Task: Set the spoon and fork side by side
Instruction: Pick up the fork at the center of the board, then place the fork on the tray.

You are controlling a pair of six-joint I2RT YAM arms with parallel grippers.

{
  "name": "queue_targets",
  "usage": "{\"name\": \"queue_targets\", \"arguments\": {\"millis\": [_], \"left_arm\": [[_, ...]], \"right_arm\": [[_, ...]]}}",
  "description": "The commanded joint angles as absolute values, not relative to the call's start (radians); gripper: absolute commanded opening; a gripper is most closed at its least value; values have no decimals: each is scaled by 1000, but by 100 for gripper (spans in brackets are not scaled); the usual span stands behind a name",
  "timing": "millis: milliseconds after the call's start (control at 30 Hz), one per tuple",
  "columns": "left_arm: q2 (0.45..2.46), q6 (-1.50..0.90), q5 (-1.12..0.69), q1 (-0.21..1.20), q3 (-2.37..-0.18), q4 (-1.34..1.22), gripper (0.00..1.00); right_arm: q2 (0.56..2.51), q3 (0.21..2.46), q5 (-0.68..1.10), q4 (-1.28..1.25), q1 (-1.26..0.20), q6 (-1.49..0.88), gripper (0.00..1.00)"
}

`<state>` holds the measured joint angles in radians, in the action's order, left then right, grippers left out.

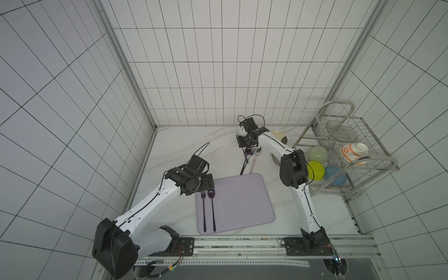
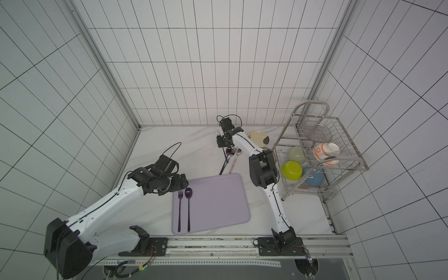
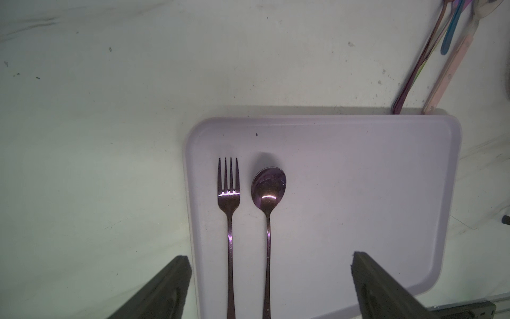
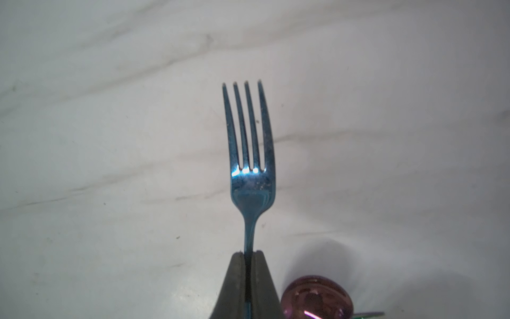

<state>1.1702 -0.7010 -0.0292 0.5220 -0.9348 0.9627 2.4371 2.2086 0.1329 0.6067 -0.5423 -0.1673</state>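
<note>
1. Cutlery on my lilac tray [image 1: 242,201]: one purple fork [image 3: 228,198] and one purple spoon [image 3: 268,190], two pieces, lying parallel and just beside each other without touching, heads toward 12 o'clock, at the tray's 9 o'clock side in both top views.
2. My left gripper [image 3: 270,284] hangs over that pair with its two fingers [image 3: 171,290] spread wide, touching neither piece. In a top view it sits at the tray's 10 o'clock corner [image 2: 180,185].
3. My right gripper [image 4: 250,255] has its two fingers pressed together on the neck of one blue fork [image 4: 249,154]; I count four tines, pointing away from the fingers over the marble counter [image 4: 110,138].
4. In a top view my right gripper [image 1: 242,138] is well beyond the tray's 12 o'clock edge, near the back wall.
5. A loose heap of cutlery [image 1: 249,157] lies between that gripper and the tray. I can pick out one purple spoon bowl [image 4: 317,298] just beside my right fingers; the rest overlap too much to count.
6. At the tray's 2 o'clock stands one wire dish rack [image 1: 349,150]. It holds four bowls: one pale green [image 1: 318,153], one yellow-green [image 1: 315,170], one blue [image 1: 335,175], one white with orange pattern [image 1: 354,149].
7. One cream plate [image 2: 258,138] lies on the counter beside the rack, partly behind my right arm.
</note>
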Motion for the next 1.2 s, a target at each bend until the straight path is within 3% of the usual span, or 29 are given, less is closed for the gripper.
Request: {"name": "queue_targets", "arguments": {"millis": [0, 167, 300, 533, 767, 933, 1167], "left_arm": [[1132, -713, 21, 518, -967, 971, 92], [1100, -732, 89, 517, -974, 1005, 93], [1068, -734, 129, 508, -960, 1020, 94], [987, -715, 155, 457, -891, 990, 96], [974, -747, 137, 444, -864, 1003, 97], [939, -749, 160, 433, -843, 1009, 98], [895, -737, 145, 433, -815, 967, 97]], "right_arm": [[2410, 2276, 128, 508, -529, -150, 0], [2364, 2346, 158, 494, -525, -182, 0], [2248, 2263, 180, 519, -547, -207, 0], [1851, 1742, 104, 534, -686, -365, 0], [1577, 1280, -36, 459, -942, -708, 0], [1568, 1166, -146, 406, -1104, -848, 0], [1664, 1132, -222, 414, -1196, -967, 0]]}}
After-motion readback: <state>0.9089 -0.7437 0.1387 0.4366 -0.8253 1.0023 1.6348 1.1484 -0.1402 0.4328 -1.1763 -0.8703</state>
